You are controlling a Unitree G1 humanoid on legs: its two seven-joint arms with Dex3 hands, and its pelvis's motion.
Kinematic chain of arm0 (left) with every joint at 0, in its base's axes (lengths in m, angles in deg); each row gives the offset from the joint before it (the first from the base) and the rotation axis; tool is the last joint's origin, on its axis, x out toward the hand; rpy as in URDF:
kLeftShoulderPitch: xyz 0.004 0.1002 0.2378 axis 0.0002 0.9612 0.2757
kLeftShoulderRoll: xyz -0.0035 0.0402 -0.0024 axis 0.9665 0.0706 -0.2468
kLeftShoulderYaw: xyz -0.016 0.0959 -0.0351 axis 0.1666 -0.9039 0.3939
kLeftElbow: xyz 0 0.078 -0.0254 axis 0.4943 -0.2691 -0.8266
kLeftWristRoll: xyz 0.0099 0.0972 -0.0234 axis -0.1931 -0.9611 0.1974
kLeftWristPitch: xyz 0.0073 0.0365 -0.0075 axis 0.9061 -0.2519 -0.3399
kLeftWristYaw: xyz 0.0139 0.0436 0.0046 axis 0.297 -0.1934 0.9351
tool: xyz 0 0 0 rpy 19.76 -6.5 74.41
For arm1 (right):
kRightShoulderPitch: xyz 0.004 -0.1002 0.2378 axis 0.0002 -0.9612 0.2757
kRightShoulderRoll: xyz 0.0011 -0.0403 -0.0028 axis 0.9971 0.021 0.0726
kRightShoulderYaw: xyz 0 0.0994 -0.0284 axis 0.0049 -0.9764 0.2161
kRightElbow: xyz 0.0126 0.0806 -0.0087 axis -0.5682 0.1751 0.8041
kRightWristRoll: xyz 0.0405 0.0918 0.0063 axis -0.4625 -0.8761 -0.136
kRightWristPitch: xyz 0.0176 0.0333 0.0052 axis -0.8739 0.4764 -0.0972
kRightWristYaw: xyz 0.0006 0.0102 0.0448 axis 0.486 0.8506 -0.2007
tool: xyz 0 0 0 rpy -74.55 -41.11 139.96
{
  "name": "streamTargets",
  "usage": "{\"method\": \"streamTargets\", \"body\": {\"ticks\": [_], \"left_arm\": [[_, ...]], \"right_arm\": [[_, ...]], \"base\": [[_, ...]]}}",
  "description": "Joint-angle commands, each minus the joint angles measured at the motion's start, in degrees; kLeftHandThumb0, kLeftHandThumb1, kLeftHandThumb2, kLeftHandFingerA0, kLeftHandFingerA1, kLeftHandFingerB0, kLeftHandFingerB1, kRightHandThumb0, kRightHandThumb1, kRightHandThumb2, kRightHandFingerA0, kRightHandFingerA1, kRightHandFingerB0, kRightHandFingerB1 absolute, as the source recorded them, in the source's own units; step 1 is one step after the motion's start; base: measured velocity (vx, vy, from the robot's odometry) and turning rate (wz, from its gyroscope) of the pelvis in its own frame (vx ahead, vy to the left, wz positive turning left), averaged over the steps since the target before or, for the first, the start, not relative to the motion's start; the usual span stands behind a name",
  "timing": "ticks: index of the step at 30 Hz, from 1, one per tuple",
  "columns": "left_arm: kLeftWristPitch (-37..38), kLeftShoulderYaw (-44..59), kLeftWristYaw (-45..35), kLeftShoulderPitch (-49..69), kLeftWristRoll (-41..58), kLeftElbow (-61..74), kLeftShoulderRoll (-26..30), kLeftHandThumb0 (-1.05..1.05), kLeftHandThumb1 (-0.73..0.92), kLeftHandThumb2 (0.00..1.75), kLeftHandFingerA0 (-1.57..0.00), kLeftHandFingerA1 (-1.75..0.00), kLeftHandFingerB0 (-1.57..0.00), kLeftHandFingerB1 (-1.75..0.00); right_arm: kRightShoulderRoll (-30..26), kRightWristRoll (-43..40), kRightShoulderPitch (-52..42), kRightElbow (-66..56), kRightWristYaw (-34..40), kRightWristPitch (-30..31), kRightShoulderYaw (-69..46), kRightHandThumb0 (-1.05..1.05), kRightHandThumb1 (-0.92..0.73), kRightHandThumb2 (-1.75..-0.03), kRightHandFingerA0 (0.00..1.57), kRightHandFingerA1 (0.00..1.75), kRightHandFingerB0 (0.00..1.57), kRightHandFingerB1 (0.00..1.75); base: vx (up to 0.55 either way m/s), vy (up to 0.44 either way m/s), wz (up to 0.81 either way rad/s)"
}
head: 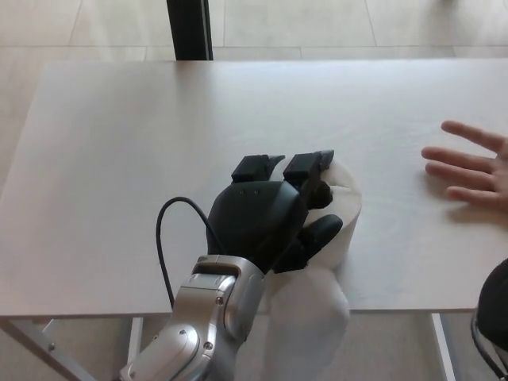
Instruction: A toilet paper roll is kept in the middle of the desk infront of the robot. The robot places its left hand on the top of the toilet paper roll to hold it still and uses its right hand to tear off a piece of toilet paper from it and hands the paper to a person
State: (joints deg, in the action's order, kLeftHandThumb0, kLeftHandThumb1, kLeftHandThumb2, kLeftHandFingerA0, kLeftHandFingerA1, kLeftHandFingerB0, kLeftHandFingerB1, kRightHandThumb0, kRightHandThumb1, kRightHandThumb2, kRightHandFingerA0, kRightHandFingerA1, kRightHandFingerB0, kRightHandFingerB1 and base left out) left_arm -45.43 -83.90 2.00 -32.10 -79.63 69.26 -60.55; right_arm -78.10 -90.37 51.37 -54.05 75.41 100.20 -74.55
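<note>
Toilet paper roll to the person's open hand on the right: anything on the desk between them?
Nothing. The head view shows bare desk between the toilet paper roll, under the left hand, and the person's hand.
</note>
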Motion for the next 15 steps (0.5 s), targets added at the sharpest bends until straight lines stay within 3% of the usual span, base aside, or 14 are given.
{"method": "streamTargets", "body": {"ticks": [1, 3, 4, 7, 8, 9, 11, 13, 14, 15], "left_arm": [[-2.25, -2.13, -8.0, 5.69, 1.5, -5.02, 1.65, -0.39, 0.81, 0.63, -0.14, -0.53, -0.25, -0.38], [-2.2, -2.13, -8.01, 5.77, 1.39, -4.85, 1.63, -0.39, 0.81, 0.63, -0.14, -0.53, -0.25, -0.38], [-1.4, -1.86, -7.31, 6.06, 1.44, -4.59, 1.96, -0.38, 0.8, 0.63, -0.16, -0.55, -0.26, -0.4], [-0.95, -0.91, -7.32, 5.72, 1.57, -4.26, 2.39, -0.39, 0.81, 0.64, -0.16, -0.57, -0.24, -0.39], [-0.53, -0.74, -7.16, 5.52, 1.54, -4.28, 2.58, -0.39, 0.81, 0.64, -0.18, -0.57, -0.25, -0.4], [-0.45, -0.68, -7.1, 5.33, 1.42, -4.33, 2.68, -0.4, 0.81, 0.64, -0.18, -0.57, -0.25, -0.4], [-0.21, -0.5, -6.7, 5.15, 1.4, -4.59, 2.54, -0.39, 0.8, 0.63, -0.19, -0.58, -0.26, -0.4], [0.29, -0.42, -6.13, 5.29, 1.57, -4.89, 2.27, -0.38, 0.79, 0.63, -0.19, -0.57, -0.26, -0.4], [0.24, -0.41, -6.14, 5.37, 1.66, -4.88, 2.14, -0.38, 0.79, 0.63, -0.19, -0.57, -0.26, -0.4], [0.25, -0.33, -6.13, 5.49, 1.74, -4.71, 2.11, -0.38, 0.78, 0.63, -0.19, -0.57, -0.26, -0.4]], "right_arm": [[-6.4, -0.9, -12.25, -1.53, -10.61, 11.88, 9.1, -0.21, -0.72, -1.04, 1.01, 1.75, 0.72, 1.62], [-7.42, -0.76, -13.64, -1.82, -11.08, 11.96, 10.75, -0.21, -0.72, -1.04, 1.01, 1.75, 0.72, 1.62], [-8.81, -0.13, -16.33, -1.37, -12.56, 14.3, 12.74, -0.19, -0.71, -1.02, 0.96, 1.75, 0.7, 1.53], [-19.02, 5.97, -27.4, 2.1, -24.73, 15.46, 26.28, -0.22, -0.66, -1.05, 0.91, 1.75, 0.75, 1.62], [-21.11, 7.41, -29.26, 3.39, -27.19, 14.93, 29.25, -0.24, -0.65, -1.01, 0.92, 1.75, 0.73, 1.62], [-22.43, 9.15, -30.36, 4.42, -27.83, 14.28, 31.8, -0.21, -0.54, -1.12, 0.95, 1.75, 0.82, 1.56], [-25.1, 12.77, -32.76, 6.83, -30.62, 9.98, 36.89, -0.23, -0.49, -1.17, 0.92, 1.75, 0.75, 1.57], [-26.83, 15.46, -33.52, 9.55, -31.09, 7.61, 40.43, -0.2, -0.54, -0.98, 0.91, 1.71, 0.75, 1.42], [-27.56, 16.69, -33.86, 10.31, -31.65, 6.18, 41.78, -0.2, -0.54, -0.98, 0.91, 1.71, 0.75, 1.42], [-27.78, 17.86, -33.76, 11.75, -30.7, 5.36, 43.08, -0.24, -0.64, -0.76, 0.89, 1.58, 0.71, 1.37]], "base": [[0.0, 0.0, 0.0], [0.0, 0.0, 0.0], [0.0, 0.0, 0.0], [0.0, 0.0, 0.0], [0.0, 0.0, 0.0], [0.0, 0.0, 0.0], [0.0, 0.0, 0.0], [0.0, 0.0, 0.0], [0.0, 0.0, 0.0], [0.0, 0.0, 0.0]]}}
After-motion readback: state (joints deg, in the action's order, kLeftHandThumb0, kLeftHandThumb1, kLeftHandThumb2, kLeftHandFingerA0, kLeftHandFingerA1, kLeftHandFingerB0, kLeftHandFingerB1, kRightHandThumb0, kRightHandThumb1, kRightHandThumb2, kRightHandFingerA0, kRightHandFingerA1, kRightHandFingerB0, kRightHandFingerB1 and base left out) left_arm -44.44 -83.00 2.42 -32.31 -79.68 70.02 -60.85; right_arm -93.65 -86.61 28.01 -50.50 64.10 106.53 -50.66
